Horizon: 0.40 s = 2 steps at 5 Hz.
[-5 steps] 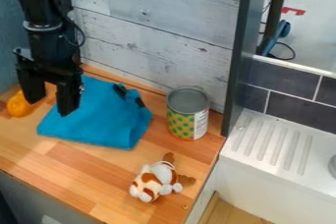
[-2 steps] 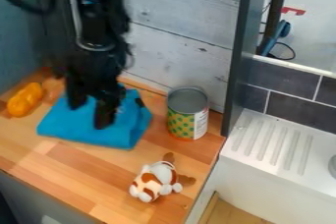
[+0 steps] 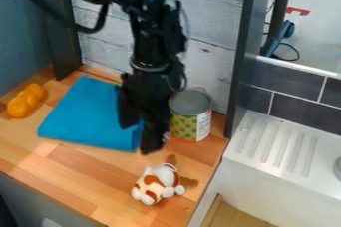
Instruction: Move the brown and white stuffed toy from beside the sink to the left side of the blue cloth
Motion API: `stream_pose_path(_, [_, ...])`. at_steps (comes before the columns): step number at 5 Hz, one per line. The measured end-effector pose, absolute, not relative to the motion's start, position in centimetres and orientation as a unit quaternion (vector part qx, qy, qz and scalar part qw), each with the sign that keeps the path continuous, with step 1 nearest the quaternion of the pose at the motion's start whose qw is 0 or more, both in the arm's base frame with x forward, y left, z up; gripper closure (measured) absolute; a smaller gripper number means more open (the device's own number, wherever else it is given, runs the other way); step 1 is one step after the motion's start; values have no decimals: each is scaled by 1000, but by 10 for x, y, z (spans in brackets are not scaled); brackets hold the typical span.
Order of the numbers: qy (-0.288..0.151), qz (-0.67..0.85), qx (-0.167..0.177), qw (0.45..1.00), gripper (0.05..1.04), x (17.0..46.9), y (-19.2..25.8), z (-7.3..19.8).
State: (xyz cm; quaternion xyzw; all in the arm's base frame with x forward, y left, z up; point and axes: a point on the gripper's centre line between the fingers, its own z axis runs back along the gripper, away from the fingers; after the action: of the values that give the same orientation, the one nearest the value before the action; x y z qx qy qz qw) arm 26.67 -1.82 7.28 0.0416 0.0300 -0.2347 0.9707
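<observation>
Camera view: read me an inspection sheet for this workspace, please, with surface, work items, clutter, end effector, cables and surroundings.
Surface: wooden counter, striped grain.
Spills: nothing seen.
Work items: blue cloth flat near the back; can upright to its right, partly hidden by the end effector.
Clutter: orange object left of the cloth; plush toy near the front.
End effector: over the cloth's right side, fingers apart; contact with the cloth can't be told.
Cables: black cable loops to the arm at upper left.
Surroundings: plank wall behind, dark post, white sink and dark tiles at right.
</observation>
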Motion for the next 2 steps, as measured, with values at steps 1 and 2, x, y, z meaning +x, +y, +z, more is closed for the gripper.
stream_pose_path(1, [18, -247, 7, 969, 83, 267, -33, 69])
stream_pose_path(2, [38, -271, -28, 961, 83, 268, -43, 50])
